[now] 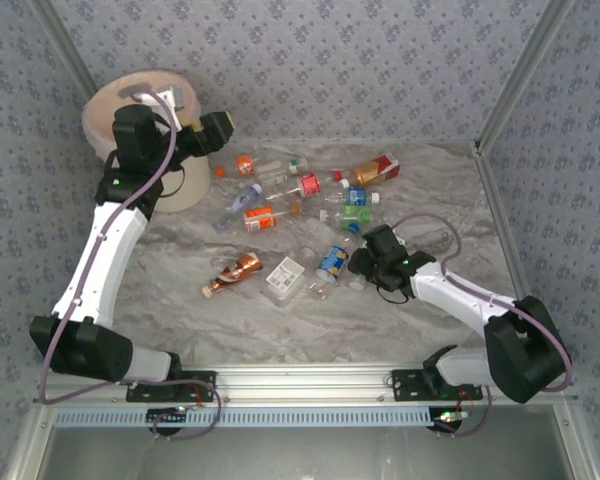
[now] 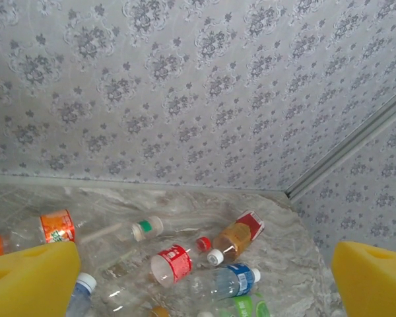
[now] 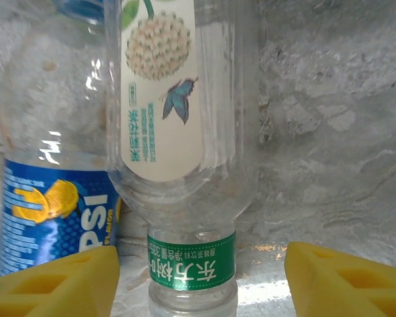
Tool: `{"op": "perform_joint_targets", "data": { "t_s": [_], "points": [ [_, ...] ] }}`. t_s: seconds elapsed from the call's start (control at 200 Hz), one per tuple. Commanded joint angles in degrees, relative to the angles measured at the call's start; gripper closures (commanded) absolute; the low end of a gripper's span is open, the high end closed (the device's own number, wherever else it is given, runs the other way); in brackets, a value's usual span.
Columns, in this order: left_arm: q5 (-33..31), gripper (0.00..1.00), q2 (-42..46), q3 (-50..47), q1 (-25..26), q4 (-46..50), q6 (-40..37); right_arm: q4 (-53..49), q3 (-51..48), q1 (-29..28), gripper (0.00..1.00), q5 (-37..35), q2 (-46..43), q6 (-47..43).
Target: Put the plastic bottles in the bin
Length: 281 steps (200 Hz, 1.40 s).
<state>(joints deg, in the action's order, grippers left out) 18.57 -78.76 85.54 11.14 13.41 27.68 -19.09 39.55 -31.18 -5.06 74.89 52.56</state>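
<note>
Near strip and far-right side of the grey marbled tabletop (image 1: pixel 280 335) are wide open. The middle's jammed with small clear plastic bottles (image 1: pixel 262 220). By my right gripper (image 3: pixel 199 281), a blue-labelled Pepsi bottle (image 3: pixel 53 211) crowds the left, and it's bare on the right.

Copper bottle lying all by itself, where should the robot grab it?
Grip the copper bottle across its wide middle, coming straight down from above. It lies flat on its side with room around it, so the jaws can close on its two long sides.

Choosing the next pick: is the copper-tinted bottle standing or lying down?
Lying down: the copper-tinted bottle shows its full side, flat on the table.
</note>
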Motion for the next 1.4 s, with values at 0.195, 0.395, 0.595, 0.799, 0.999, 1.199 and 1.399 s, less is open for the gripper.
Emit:
{"op": "perform_joint_targets", "data": {
  "t_s": [0.195,0.395,0.595,0.799,0.999,1.199,1.399],
  "points": [
    [-5.27,0.02,2.15,-4.72,5.81,-2.55,1.47,1.87,0.07,-0.27,0.35,5.71,5.64,-1.0],
    [-5.95,0.02,1.38,-5.43,6.51,-2.29,1.32,2.32,0.2,-0.05,0.37,5.6,7.88,-0.97],
    [-7.65,0.02,1.39,-5.84,8.22,-0.88,-0.52,1.85,1.18,-0.1,0.38,6.08,10.27,-1.42],
    [-7.63,0.02,0.93,-6.89,9.34,-0.62,-0.36,0.0,1.76,0.39,0.45,5.58,11.09,-2.61],
    [-7.12,0.02,-0.2,-6.25,9.39,0.79,1.09,2.04,-1.73,3.49,0.55,6.03,7.17,-2.63],
    [-3.57,0.02,-1.75,-6.59,9.56,-0.8,0.77,4.36,-4.26,3.95,0.65,0.28,-0.14,-6.27],
    [2.95,0.02,-5.07,-6.66,9.69,-2.74,3.35,7.98,-3.0,4.22,0.7,1.22,-4.58,-15.97]
  ]
}}
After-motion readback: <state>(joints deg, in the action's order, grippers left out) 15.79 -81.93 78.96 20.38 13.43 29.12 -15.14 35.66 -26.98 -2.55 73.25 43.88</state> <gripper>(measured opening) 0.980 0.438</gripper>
